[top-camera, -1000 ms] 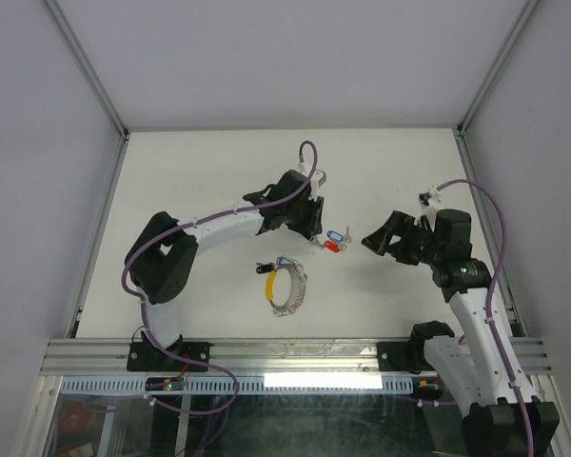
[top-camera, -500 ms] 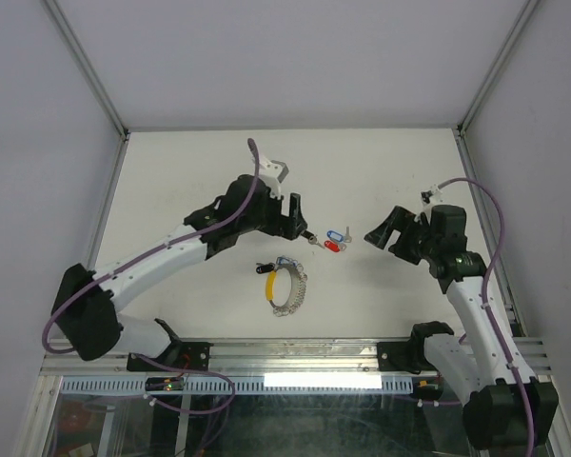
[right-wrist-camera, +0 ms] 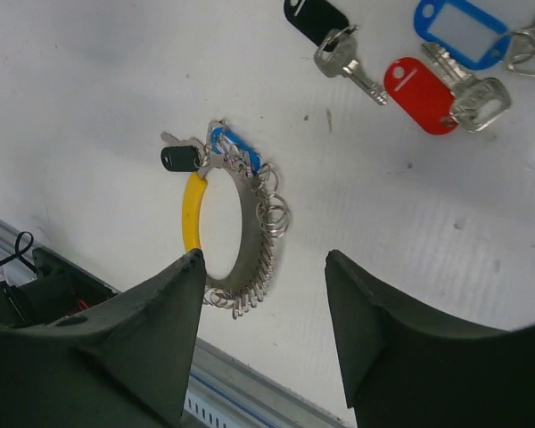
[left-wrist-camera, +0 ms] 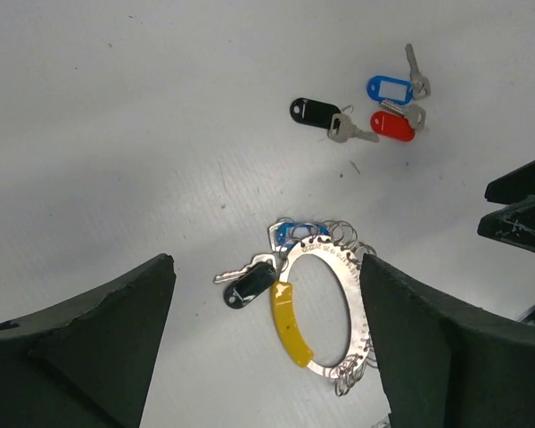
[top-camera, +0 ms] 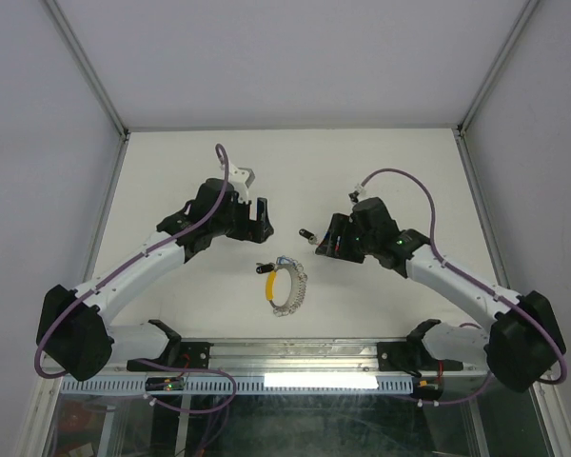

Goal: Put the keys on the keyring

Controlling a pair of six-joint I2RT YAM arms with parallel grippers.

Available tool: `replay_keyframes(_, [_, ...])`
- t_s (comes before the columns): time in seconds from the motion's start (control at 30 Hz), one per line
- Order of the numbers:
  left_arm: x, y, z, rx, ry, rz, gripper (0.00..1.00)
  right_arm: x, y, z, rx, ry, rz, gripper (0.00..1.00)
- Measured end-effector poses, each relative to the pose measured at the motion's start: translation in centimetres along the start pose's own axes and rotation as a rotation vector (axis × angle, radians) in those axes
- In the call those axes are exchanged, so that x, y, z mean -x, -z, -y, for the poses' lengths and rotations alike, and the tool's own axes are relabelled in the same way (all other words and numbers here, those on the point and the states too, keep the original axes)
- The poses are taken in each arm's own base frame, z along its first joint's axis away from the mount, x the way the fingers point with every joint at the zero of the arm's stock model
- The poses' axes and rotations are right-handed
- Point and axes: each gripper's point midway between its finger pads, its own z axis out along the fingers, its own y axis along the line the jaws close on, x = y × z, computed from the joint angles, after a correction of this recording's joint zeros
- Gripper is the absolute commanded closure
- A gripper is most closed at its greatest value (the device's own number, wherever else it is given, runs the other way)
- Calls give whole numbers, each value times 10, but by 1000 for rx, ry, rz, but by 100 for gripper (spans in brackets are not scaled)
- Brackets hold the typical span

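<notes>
The keyring (left-wrist-camera: pixel 339 303) lies flat on the white table, part yellow arc (left-wrist-camera: pixel 290 326) and part silvery with small rings along it. A black-tagged key (left-wrist-camera: pixel 249 284) and a blue tag (left-wrist-camera: pixel 300 233) sit at its top. Three loose keys lie beyond it, tagged black (left-wrist-camera: pixel 314 111), blue (left-wrist-camera: pixel 390 88) and red (left-wrist-camera: pixel 392 126). My left gripper (left-wrist-camera: pixel 266 267) hangs open above the keyring with nothing in it. My right gripper (right-wrist-camera: pixel 264 259) is open and empty, hovering over the loose blue- and red-tagged keys.
In the top view the keyring (top-camera: pixel 287 286) lies mid-table between the left gripper (top-camera: pixel 255 219) and the right gripper (top-camera: pixel 325 238). The loose black-tagged key (top-camera: pixel 306 233) sits just left of the right gripper. A metal rail (top-camera: pixel 295 354) runs along the near edge.
The left arm has drawn back to the left, away from the loose keys, leaving a black-tagged key beside them. The right arm has swung left and now stands over the loose keys.
</notes>
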Motion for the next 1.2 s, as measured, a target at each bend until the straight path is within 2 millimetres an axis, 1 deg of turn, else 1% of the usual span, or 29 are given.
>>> replay_keyframes(0.1, [-4, 2, -3, 9, -40, -19, 18, -4, -16, -14, 5, 22, 3, 50])
replay_keyframes(0.2, [-6, 4, -8, 26, -79, -33, 20, -11, -37, -24, 1, 45, -18, 56])
replay_keyframes(0.3, [-8, 5, -11, 35, -95, -43, 22, -15, -59, -26, -30, 65, -39, 60])
replay_keyframes(0.37, [-9, 5, -11, 37, -99, -48, 22, -14, -70, -25, -52, 71, -38, 61])
replay_keyframes(0.5, [-10, 5, -15, 53, -113, -52, 22, -10, -80, -24, -72, 73, -26, 66])
replay_keyframes(0.67, [-9, 6, -22, 70, -109, -51, 23, -6, -89, -27, -68, 73, -21, 66])
replay_keyframes(0.9, [-7, 6, -26, 78, -101, -48, 24, -12, -99, -25, -69, 71, -52, 67])
replay_keyframes(1.2, [-6, 7, -29, 72, -91, -48, 25, -18, -111, -27, -62, 69, -94, 71])
